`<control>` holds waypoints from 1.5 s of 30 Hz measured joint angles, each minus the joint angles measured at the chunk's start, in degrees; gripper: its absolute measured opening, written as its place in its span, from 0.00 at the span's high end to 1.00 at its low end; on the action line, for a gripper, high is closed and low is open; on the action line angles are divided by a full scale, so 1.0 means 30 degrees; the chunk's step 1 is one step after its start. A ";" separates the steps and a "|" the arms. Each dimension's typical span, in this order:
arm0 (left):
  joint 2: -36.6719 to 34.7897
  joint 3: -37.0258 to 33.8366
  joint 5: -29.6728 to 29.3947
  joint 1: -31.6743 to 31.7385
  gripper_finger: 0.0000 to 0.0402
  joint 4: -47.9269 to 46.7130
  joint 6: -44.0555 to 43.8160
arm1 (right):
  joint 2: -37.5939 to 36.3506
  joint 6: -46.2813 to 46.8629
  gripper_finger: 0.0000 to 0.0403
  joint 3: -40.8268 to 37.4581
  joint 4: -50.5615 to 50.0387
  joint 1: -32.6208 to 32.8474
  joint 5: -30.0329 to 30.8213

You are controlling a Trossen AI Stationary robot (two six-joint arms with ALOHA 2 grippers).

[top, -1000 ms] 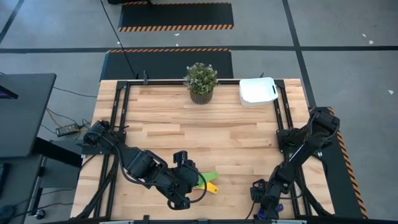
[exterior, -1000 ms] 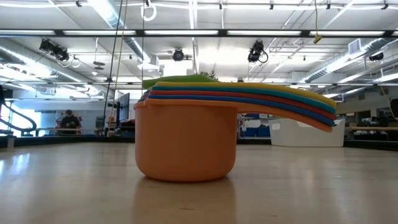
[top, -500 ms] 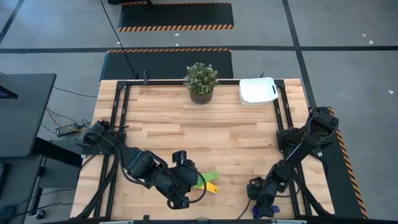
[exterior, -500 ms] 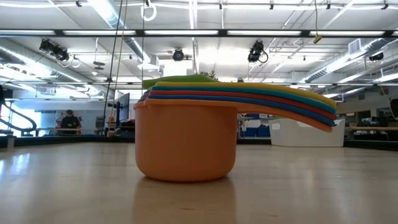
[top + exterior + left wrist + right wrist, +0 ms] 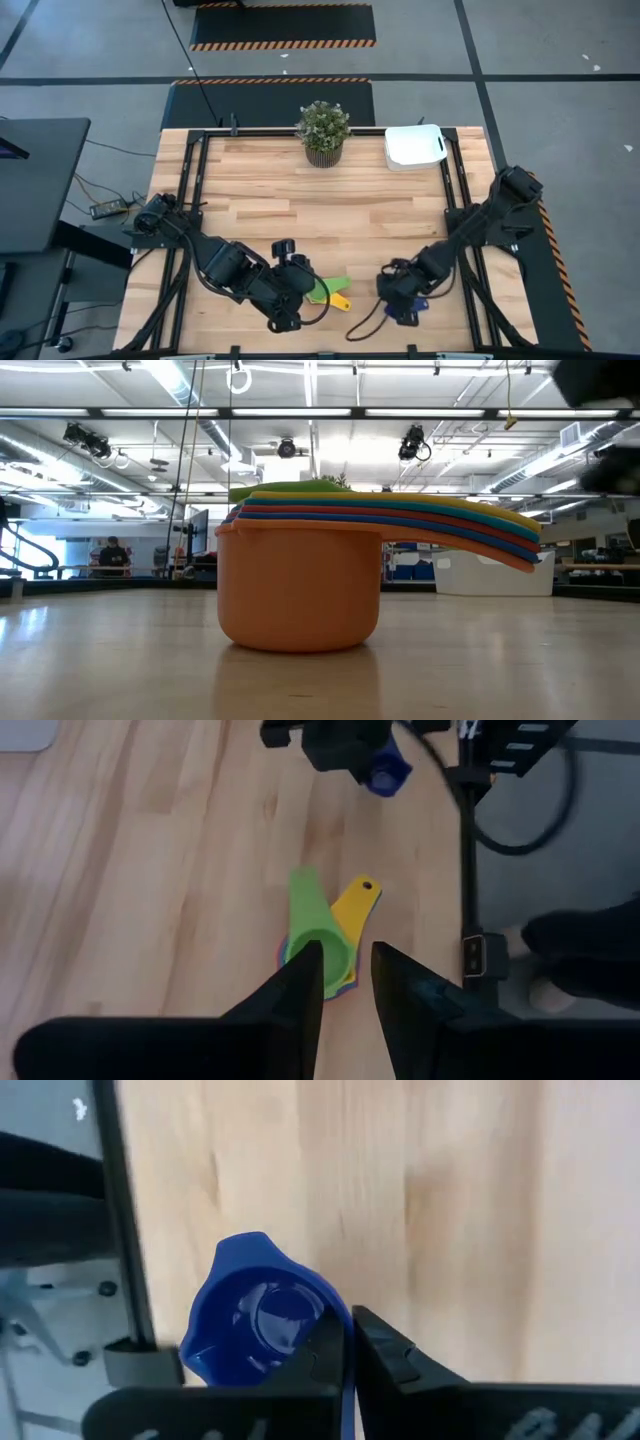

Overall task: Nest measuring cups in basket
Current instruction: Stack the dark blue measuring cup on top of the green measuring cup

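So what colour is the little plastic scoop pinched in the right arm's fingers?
Dark blue; the small round plastic scoop shows best in the right wrist view.

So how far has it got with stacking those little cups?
Most cups already sit nested in one stack on the table, the green one on top. The right hand is shut on a dark blue cup, carrying it. The left hand hovers open over the stack. The white basket holds nothing yet.
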 joint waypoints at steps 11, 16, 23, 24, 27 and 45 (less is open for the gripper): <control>-0.2312 -0.0007 -0.1733 -0.0036 0.76 -0.1209 -0.0473 | -0.0051 -0.5267 0.97 0.6601 -0.6096 -0.3117 0.2955; -0.3840 -0.0007 -0.1899 -0.0210 0.76 -0.2610 -0.0524 | -0.0058 -0.5829 0.97 0.8081 -0.6006 -0.4518 0.3127; -0.5665 0.0000 -0.2040 -0.0730 0.76 -0.5605 -0.1239 | -0.0044 -0.5151 0.97 0.8471 -0.3769 -0.5945 0.3112; -0.5895 0.0000 -0.2042 -0.0823 0.76 -0.6088 -0.1596 | 0.0124 -0.5125 0.97 0.8496 -0.3372 -0.6084 0.3113; -0.6578 -0.0012 -0.2039 -0.1036 0.76 -0.6711 -0.2575 | 0.0649 -0.5107 0.97 0.8497 -0.2434 -0.6413 0.2815; -0.7755 -0.1616 -0.2240 -0.1601 0.76 -0.6665 -0.5083 | 0.4582 -0.7924 0.97 1.2383 -0.4604 -0.6990 0.0680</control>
